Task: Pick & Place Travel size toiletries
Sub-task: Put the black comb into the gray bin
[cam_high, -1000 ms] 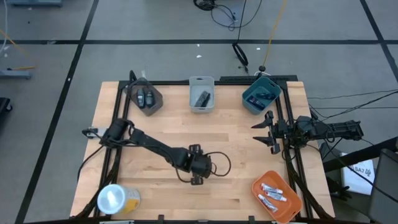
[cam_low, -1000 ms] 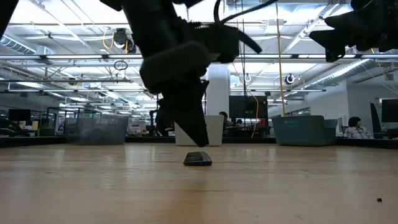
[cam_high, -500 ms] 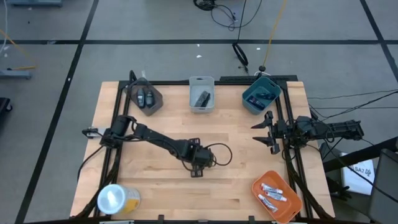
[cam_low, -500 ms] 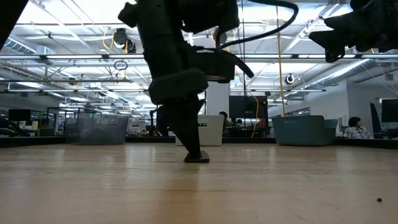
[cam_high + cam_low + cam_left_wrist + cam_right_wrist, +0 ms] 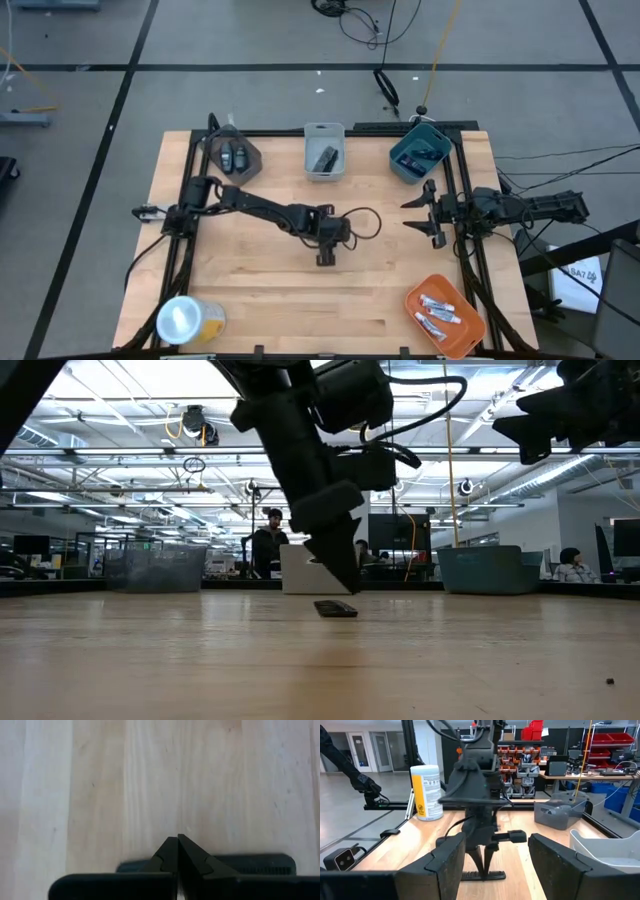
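A black elongated stick [image 5: 336,608] lies flat on the wooden table near its middle, also seen in the left wrist view [image 5: 260,863] and the right wrist view [image 5: 482,876]. My left gripper [image 5: 326,250] is shut and slants down onto it; its tips [image 5: 177,840] show closed together. My right gripper [image 5: 425,212] hangs open and level over the table's right edge, with nothing between its fingers [image 5: 496,842]. Other toiletries lie in bins along the far edge and in an orange tray [image 5: 443,315]. My left gripper meets the black stick about its middle [image 5: 485,871] with its shut fingertips, coming from above at a slant. The fingers lie across the stick. The stick stays flat on the table, not lifted. Whether the tips press on its top or against its side I cannot tell.
Along the far edge stand a dark grey bin [image 5: 235,158], a white bin [image 5: 324,152] and a teal bin [image 5: 418,152]. A yellow canister with a white top [image 5: 185,320] stands at the near left corner. A black frame [image 5: 190,240] runs around the table top.
My left gripper has swept toward the table's far edge and a little to the right, staying low. The black stick has slid along the table the same way and still lies flat.
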You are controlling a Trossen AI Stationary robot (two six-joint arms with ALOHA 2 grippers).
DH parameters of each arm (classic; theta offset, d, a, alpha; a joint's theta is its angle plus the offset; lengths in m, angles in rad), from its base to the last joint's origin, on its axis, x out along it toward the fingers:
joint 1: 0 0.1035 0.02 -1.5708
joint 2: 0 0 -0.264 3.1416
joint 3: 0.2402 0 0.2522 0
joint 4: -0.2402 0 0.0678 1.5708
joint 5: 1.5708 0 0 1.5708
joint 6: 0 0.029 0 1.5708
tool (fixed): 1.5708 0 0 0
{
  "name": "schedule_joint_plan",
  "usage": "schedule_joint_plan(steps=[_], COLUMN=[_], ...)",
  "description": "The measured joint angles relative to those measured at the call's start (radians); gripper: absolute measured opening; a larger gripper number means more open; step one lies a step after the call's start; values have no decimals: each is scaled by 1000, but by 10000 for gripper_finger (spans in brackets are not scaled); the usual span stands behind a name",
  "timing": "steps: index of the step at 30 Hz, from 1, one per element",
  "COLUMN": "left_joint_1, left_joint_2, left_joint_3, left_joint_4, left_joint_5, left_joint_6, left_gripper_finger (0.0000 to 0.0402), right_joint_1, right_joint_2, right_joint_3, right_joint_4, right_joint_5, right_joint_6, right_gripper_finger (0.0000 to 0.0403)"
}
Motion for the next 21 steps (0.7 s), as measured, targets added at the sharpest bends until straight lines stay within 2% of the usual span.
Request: schedule_joint_plan(steps=[4,8,15,21], left_joint_1=[18,16,-32,-64], left_joint_2=[0,-14,-141,-251], left_joint_3=[-1,-1,6,-69], left_joint_4=[58,29,-117,-152], left_joint_5=[24,-20,-192,-199], left_joint_6=[34,57,18,-116], left_gripper_finger=[4,1,2,1], right_joint_1=[0,0,0,0], right_joint_2=[29,109,371,612], right_joint_3=[0,0,0,112], right_joint_4=[13,75,386,347], right_joint_5=[0,0,-2,1], right_joint_6=[7,11,-71,-121], right_gripper_finger=[210,210,210,210])
